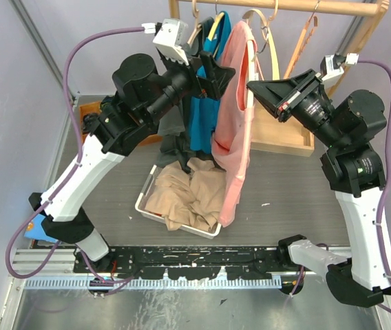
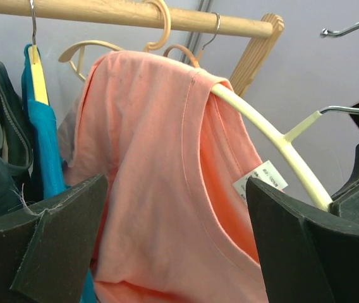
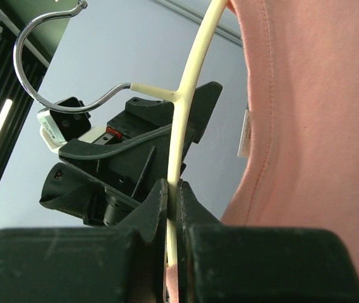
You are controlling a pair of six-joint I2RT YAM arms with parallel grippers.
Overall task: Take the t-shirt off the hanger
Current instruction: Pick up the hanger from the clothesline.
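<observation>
The pink t-shirt [image 1: 233, 117] hangs on a cream hanger [image 1: 253, 65] in front of the rack. It has slipped off one arm, so the bare arm [image 2: 274, 142] and its metal hook [image 2: 347, 109] show free of the rod. My right gripper [image 3: 173, 189] is shut on that bare part [image 3: 189, 82], to the right of the shirt in the top view [image 1: 259, 89]. My left gripper [image 2: 176, 243] is open just left of the shirt [image 2: 160, 164], one finger on each side of its collar area. It also shows in the top view [image 1: 216, 75].
The wooden rack rod [image 1: 305, 5] carries a teal shirt [image 1: 201, 117], dark garments and bare wooden hangers [image 1: 300, 45]. A white bin [image 1: 144, 198] of beige clothes stands under the shirt. The rack's wooden base [image 1: 281, 137] lies behind.
</observation>
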